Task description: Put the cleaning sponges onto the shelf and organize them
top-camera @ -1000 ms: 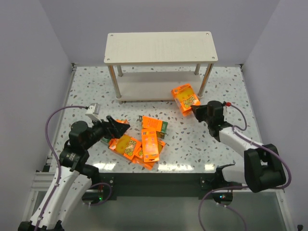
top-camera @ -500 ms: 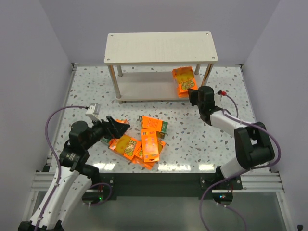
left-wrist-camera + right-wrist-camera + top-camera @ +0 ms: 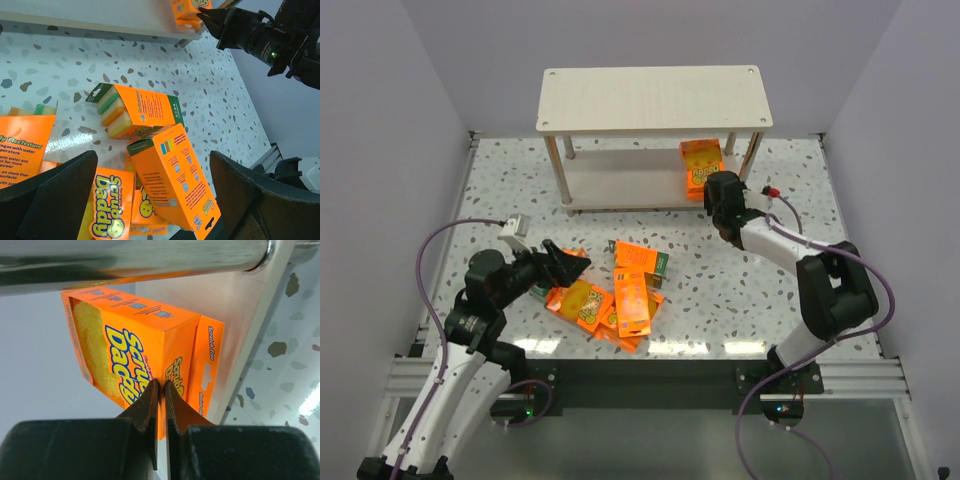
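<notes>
The pale wood shelf [image 3: 650, 95] stands at the back of the table. My right gripper [image 3: 707, 192] is shut on the flap of an orange sponge pack [image 3: 701, 165], which lies on the right end of the lower board [image 3: 620, 180]. In the right wrist view the gripper [image 3: 161, 385] pinches the pack's [image 3: 135, 350] edge, with the board [image 3: 225, 305] beside it. My left gripper [image 3: 570, 262] is open and empty well above a pile of several packs [image 3: 632, 303]. In the left wrist view one tilted pack [image 3: 172, 180] lies between the wide-open fingers [image 3: 260, 200], and another [image 3: 135, 112] lies beyond it.
A shelf leg [image 3: 135, 257] runs close above the held pack. The right front leg [image 3: 748, 165] stands just right of the pack. The speckled table [image 3: 740, 290] spreads between the pile and the right arm. Grey walls close in the sides.
My right gripper carried its pack from the table in front of the shelf up onto the lower board's right end. The left arm has hardly moved.
</notes>
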You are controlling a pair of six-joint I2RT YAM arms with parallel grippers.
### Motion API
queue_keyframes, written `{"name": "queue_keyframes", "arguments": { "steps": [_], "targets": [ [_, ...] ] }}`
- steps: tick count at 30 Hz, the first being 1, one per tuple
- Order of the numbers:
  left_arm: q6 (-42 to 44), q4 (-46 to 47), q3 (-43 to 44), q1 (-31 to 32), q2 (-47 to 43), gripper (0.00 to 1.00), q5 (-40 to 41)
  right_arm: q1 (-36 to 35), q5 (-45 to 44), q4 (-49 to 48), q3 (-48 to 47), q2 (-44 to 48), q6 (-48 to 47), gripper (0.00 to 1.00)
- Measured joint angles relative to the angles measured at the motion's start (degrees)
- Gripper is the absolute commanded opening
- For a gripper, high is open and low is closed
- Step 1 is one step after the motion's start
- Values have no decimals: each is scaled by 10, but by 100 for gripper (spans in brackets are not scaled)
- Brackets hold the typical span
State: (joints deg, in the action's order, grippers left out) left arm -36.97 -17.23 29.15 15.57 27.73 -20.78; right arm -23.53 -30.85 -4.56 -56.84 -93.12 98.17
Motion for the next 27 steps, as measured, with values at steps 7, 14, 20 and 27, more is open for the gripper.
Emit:
{"name": "queue_keyframes", "arguments": {
  "steps": [7, 14, 20, 27],
  "targets": [
    [0, 0, 0, 0, 0, 100, 0, -2, -28, 23, -2, -30, 35, 0],
    [0, -4, 3, 0, -1, 100, 0, -2, -34, -24, -9, -72, 51, 0],
    [0, -4, 4, 0, -3, 100, 0, -2, -32, -56, -9, -78, 44, 4],
    [0, -3, 4, 0, -2, 100, 0, -3, -21, -119, 40, -60, 21, 43]
  ]
}}
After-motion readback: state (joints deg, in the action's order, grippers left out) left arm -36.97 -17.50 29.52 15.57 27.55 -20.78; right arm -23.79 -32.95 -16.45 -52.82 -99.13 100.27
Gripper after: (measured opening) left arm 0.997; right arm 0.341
